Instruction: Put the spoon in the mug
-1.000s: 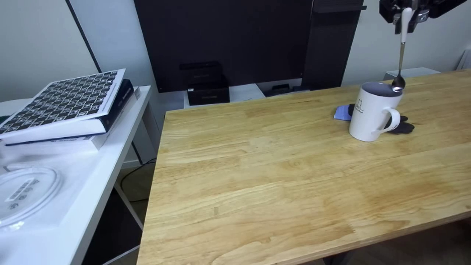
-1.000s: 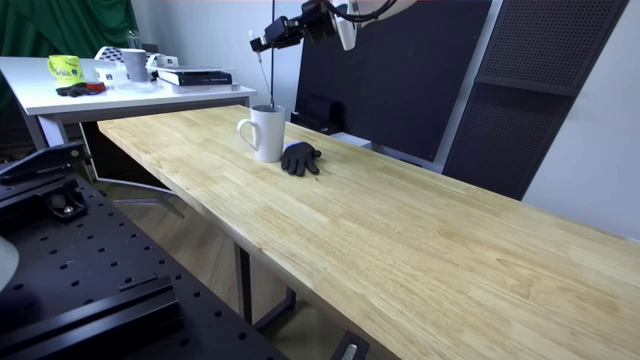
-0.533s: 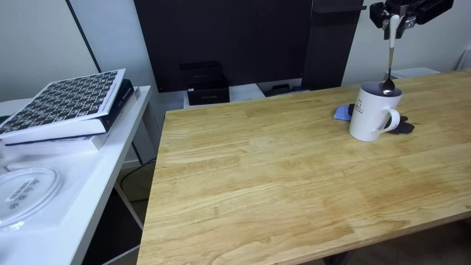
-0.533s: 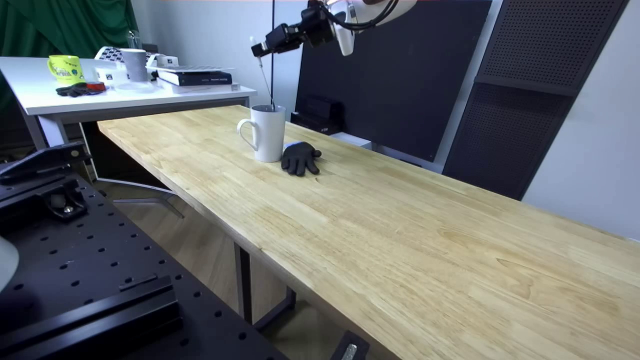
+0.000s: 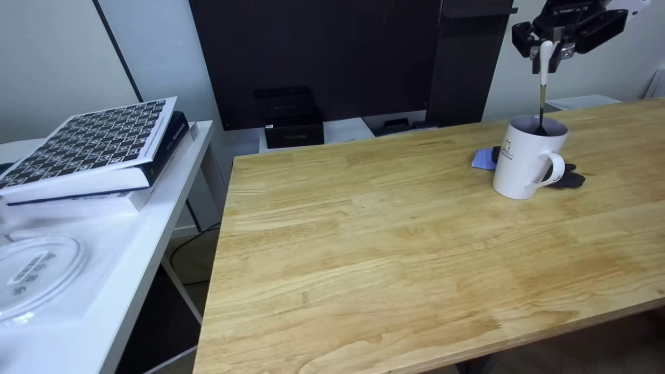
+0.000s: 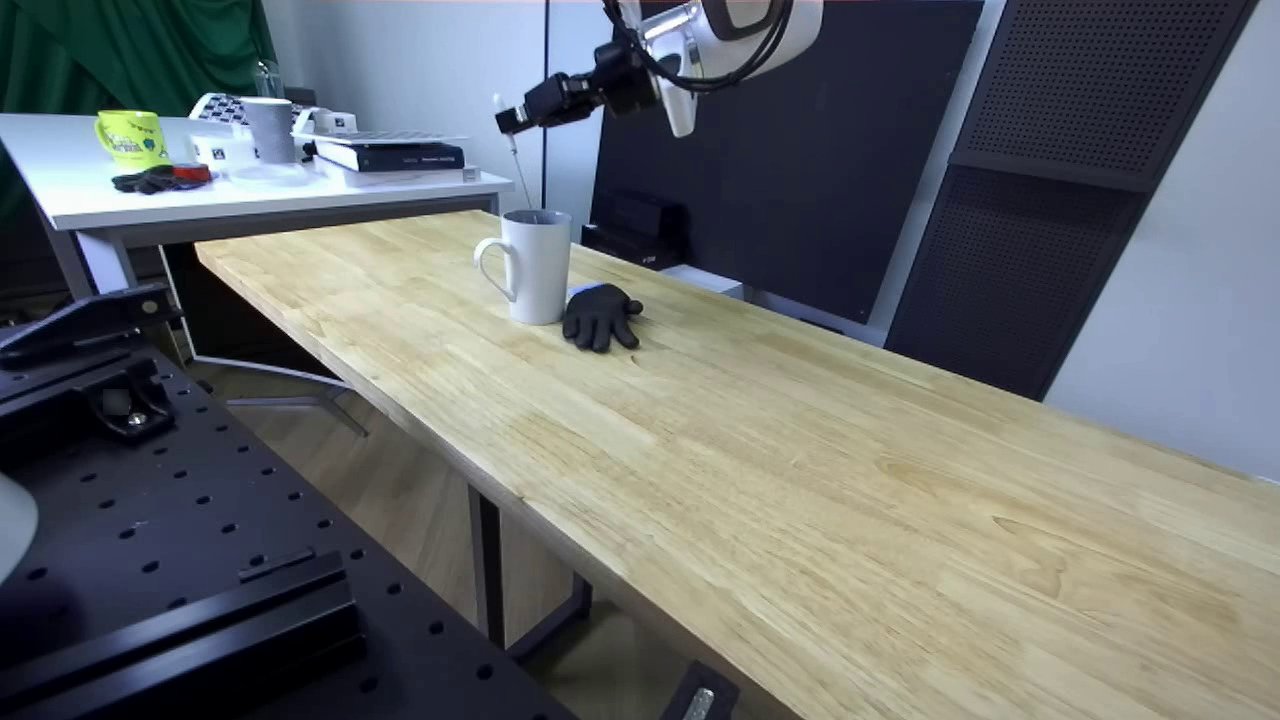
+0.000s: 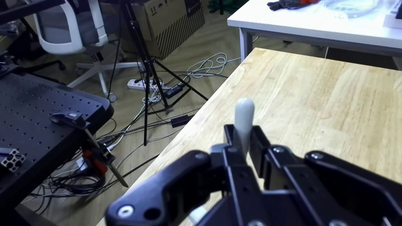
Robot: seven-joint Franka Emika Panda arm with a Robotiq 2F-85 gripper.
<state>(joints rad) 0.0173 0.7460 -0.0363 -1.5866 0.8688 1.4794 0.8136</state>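
- Hand [image 7: 242, 135]: clamped on the pale handle of the spoon [image 5: 544, 78], one finger to either side; the handle's rounded end projects beyond the fingertips. A pale marking on the hand's dark body is too small to read.
- Spoon: steep, slightly tilted; its dark lower end shows in the mouth of the mug [image 5: 524, 163]. Contact with the inner wall cannot be told.
- Mug: white, upright on the wooden surface [image 5: 389, 244], just beside a dark glove [image 6: 598, 315]; a small line drawing with script, unreadable, marks its side.
- Dark-spined book [image 6: 400, 158], stacked on the white surface [image 6: 235, 203]: pale spine lettering, illegible.
- Round white item [image 5: 77, 254], same surface: label [image 5: 28, 269] in small print, unreadable.
- Yellow-green mug [image 6: 135, 140], also there: dark lettering, not legible.
- Cardboard box [image 7: 169, 20], wrist view: upward arrows among its handling symbols, diagonal stripes below.
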